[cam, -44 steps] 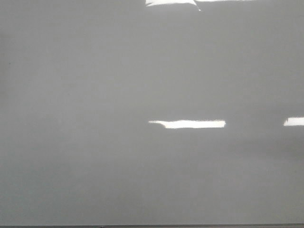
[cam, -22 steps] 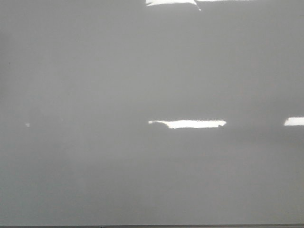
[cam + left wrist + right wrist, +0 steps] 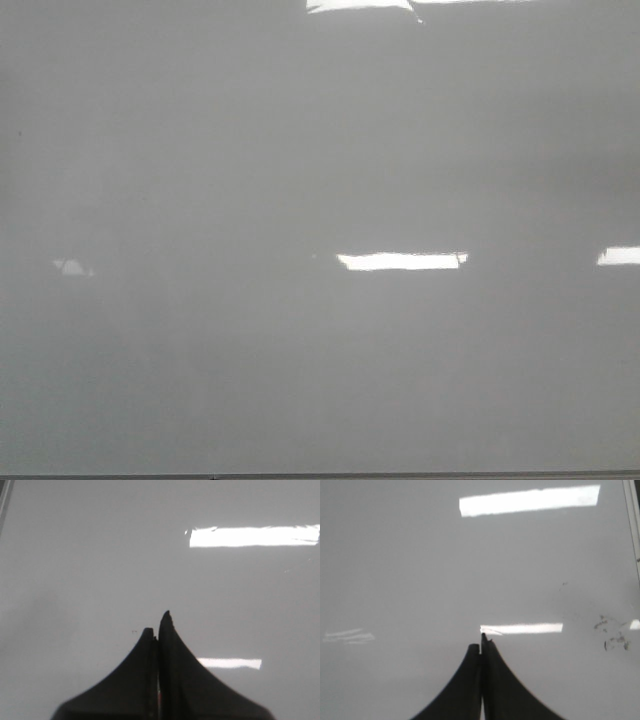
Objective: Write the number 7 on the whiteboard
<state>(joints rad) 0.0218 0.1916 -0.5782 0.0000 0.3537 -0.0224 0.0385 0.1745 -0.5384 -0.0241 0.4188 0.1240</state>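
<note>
We are finding no number 7 on the whiteboard (image 3: 200,160): one board is filling all three views, carrying only bright light reflections and a few faint dark smudges (image 3: 612,635) near its right edge, so we are judging the writing not yet begun. We are counting two grippers, the left gripper (image 3: 159,626) and the right gripper (image 3: 481,645), each hovering over the board with jaws pressed together; no marker is showing.

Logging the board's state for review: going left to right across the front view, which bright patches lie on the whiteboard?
On the whiteboard: faint small reflection → long bright reflection → cut-off reflection at the right edge. No marker line shows.
</note>
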